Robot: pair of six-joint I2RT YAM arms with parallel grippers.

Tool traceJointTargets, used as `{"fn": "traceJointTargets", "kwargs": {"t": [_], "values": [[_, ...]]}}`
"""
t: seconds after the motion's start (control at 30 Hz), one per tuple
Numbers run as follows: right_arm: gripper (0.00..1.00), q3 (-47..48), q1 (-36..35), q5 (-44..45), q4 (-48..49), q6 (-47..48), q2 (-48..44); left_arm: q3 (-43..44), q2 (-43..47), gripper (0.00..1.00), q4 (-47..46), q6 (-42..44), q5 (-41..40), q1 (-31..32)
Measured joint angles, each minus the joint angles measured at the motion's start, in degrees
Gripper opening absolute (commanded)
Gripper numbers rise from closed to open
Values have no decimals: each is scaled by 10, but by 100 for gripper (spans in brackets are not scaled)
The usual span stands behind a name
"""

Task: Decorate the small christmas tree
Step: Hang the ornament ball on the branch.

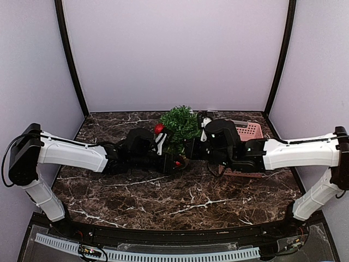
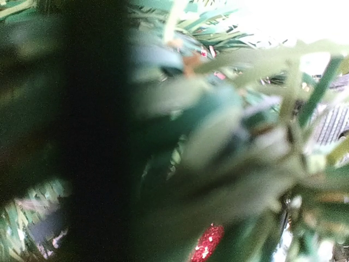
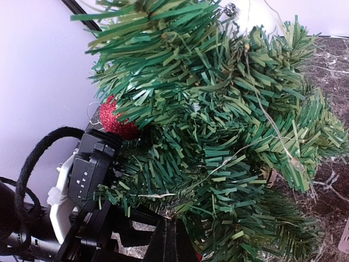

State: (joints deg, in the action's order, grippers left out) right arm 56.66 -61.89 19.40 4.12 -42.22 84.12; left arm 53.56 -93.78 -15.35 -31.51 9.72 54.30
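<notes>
Small christmas tree (image 1: 180,123) is seen from the top view standing at the back middle of the dark marble tabletop (image 1: 163,202), close to the rear wall. It is flanked by both arms. The left arm (image 1: 71,153) is stretched in from the left, and the left claw (image 1: 166,144) is pressed against the tree's left side. A red ball (image 1: 158,129) is seen just above that claw, at the edge of the branches. A second red ornament (image 1: 177,163) is seen low down, near the foot of the tree. The right arm (image 1: 294,153) is stretched in from the right, its dark wrist end just beside the tree. A pink basket (image 1: 252,131) is partly hidden behind that arm.

In the left wrist view, the picture is filled with blurred green needles at very close range, with a dark blurred band down the left. A glittery red bauble (image 2: 207,243) is glimpsed at the bottom edge. Whether the left claw is open or clamped on anything cannot be told.

In the right wrist view, the small christmas tree fills the frame, and a thin wire strand (image 3: 262,109) is draped over its branches. The red ball is found at the tree's left edge, directly above the black body of the left claw. The right claw (image 3: 169,240) is closed, with nothing seen held.
</notes>
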Motion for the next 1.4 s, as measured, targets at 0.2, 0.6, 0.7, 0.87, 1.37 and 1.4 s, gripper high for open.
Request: {"fn": "traceJointTargets", "kwargs": {"t": [0.2,0.6,0.7,0.87,1.37,1.4], "values": [[0,8,0,6,-5,0,6,0,0,40,0,0,-4,0],[0,15,0,17,-12,0,21,-2,3,41,-11,0,-6,0],[0,17,0,18,-12,0,21,-6,8,41,-13,0,-6,0],[0,18,0,19,-12,0,21,-12,17,41,-17,-1,-6,0],[0,17,0,14,5,2,16,-23,37,43,-21,-7,-6,0],[0,17,0,13,6,2,15,-24,37,44,-21,-7,-6,0]]}}
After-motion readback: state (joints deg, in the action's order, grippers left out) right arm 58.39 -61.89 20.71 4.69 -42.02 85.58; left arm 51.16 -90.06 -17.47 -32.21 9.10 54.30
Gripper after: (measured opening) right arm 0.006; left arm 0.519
